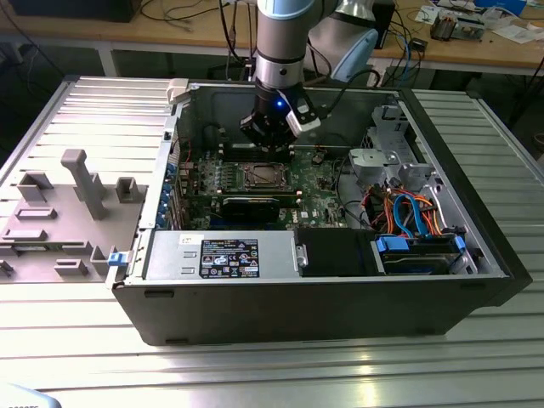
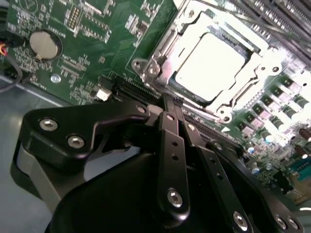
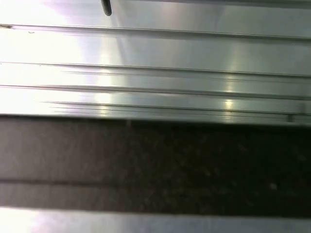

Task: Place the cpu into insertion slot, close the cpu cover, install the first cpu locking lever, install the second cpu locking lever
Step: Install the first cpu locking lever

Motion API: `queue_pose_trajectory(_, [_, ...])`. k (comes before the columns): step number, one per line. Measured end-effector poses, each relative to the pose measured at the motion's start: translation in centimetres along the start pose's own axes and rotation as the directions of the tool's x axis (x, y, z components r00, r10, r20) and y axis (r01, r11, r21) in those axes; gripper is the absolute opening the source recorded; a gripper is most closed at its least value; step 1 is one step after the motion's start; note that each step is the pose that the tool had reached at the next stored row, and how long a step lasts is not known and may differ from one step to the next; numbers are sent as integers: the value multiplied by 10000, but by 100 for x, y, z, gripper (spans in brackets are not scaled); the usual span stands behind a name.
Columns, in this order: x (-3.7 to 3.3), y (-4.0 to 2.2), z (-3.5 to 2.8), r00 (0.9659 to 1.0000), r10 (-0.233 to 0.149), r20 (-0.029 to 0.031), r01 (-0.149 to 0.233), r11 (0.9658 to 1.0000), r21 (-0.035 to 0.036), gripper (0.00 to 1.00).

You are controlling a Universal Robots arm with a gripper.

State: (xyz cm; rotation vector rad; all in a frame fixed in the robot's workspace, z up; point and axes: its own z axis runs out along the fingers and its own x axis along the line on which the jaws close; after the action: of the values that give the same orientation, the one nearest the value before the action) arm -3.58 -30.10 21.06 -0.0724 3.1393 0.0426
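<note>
An open computer case (image 1: 476,246) lies on its side on the ribbed metal counter (image 1: 255,365), holding a green motherboard (image 1: 319,191), a power supply (image 1: 221,255) at its near wall and blue drive cables (image 1: 408,208) toward the exterior view's right. The cpu (image 2: 210,60) sits in the insertion slot (image 2: 156,48), with the cpu cover (image 2: 252,80) lying over its edges. The gripper (image 2: 170,104) hangs just above the socket's edge, its fingers (image 2: 171,127) pressed together, holding nothing.

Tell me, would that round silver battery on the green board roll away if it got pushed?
Probably not. The coin battery looks flat and thin and seems seated in a dark round holder on the green board, so a push likely wouldn't budge it. Loose and on edge, it could roll.
</note>
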Motion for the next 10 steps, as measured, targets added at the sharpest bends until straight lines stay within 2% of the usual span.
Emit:
queue_pose_trajectory(1, [1,-12,0,10000,0,0,0,10000,2,11])
queue_pose_trajectory(6, [9,-205,-6,10000,0,0,0,10000,3,11])
queue_pose_trajectory(10, [9,-250,-10,10000,1,-2,-1,10000,4,11])
